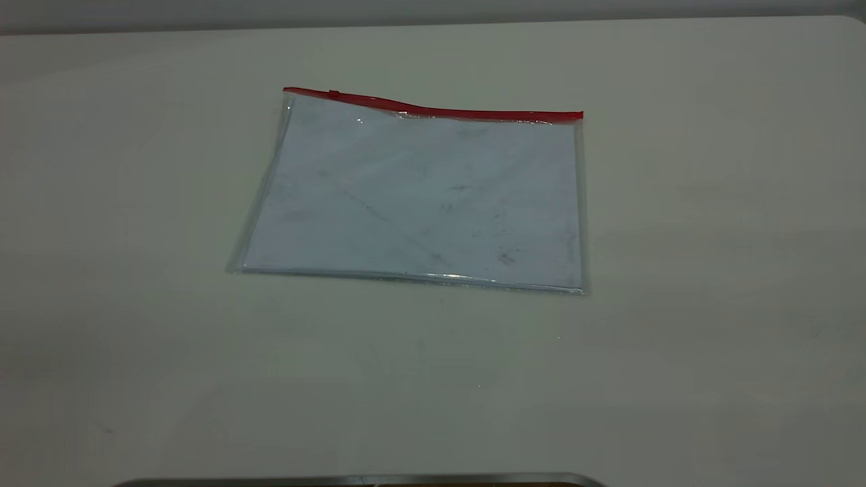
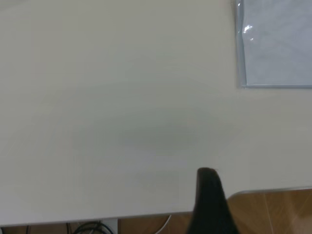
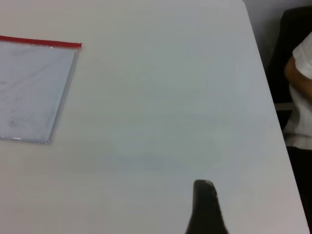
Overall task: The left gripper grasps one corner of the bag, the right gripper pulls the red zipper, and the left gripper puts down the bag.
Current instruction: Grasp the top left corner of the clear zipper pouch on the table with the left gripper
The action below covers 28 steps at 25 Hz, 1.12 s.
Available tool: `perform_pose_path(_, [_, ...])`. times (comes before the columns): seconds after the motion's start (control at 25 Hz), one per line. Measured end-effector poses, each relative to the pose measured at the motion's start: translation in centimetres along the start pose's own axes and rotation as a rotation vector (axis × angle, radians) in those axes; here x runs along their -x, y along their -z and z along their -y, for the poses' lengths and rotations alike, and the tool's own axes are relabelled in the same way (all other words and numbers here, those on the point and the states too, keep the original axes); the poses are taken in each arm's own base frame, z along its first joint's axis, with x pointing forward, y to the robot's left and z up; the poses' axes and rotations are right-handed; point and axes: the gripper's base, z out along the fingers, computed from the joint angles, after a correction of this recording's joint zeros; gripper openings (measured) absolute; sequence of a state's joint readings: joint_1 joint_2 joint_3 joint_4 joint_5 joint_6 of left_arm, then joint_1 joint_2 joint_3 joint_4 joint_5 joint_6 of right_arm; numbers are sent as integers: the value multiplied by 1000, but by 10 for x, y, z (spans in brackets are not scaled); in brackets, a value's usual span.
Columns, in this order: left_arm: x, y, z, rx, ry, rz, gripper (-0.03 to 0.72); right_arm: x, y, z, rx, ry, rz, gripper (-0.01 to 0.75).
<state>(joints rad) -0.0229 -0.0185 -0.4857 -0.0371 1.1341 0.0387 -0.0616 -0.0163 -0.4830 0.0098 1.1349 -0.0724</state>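
1. One bag (image 1: 413,196) lies flat on the big white table (image 1: 710,270), near the middle. Nothing is on top of it, and nothing is touching it.
2. White paper shows through the clear plastic. It has some faint grey marks on it.
3. The red zipper (image 1: 433,107) runs along the far long edge of the bag. Its tiny slider tab (image 1: 333,93) sits close to the left end.
4. The corner (image 1: 287,90) at the left end of the red strip lies on the table, free.
5. The left gripper (image 2: 210,202) hangs over bare table near the table's edge, well apart from the bag. Only one black finger shows, so I cannot tell if it is open or shut. It holds nothing that I can see.
6. The right gripper (image 3: 204,207) is also over bare table, well apart from the bag's right side. Only one dark finger shows, so I cannot tell about it either.
7. Past the table's right edge sits a person in a white sleeve (image 3: 301,63).
8. Below the table's edge, the left wrist view shows a wooden floor (image 2: 273,209) and some dark cables (image 2: 90,227).
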Motion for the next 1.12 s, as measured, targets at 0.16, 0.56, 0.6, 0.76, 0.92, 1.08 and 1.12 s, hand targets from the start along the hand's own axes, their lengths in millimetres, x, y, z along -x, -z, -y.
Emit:
perform_pose_path(0.16, [0, 0, 0, 0, 0, 0, 586, 0, 0, 0, 0, 0, 0, 572])
perform_pose_path(0.56, [0, 0, 0, 0, 0, 0, 586, 0, 0, -1, 6, -3, 0, 572])
perform_pose_path(0.6, [0, 0, 0, 0, 1, 0, 586, 0, 0, -1, 8, -4, 1, 572])
perform_pose_path(0.76, [8, 4, 0, 2, 21, 30, 586, 0, 0, -1, 14, -7, 2, 572])
perform_pose_path(0.92, [46, 6, -1, 2, 59, 28, 586, 3, 2, -1, 17, -23, 23, 572])
perform_pose_path(1.08, [93, -15, -3, -2, 68, -27, 586, 24, 0, 0, 16, -55, 46, 572])
perform_pose_path(1.12, [104, -26, -3, -7, 73, -57, 586, 31, -3, 0, 18, -59, 35, 572])
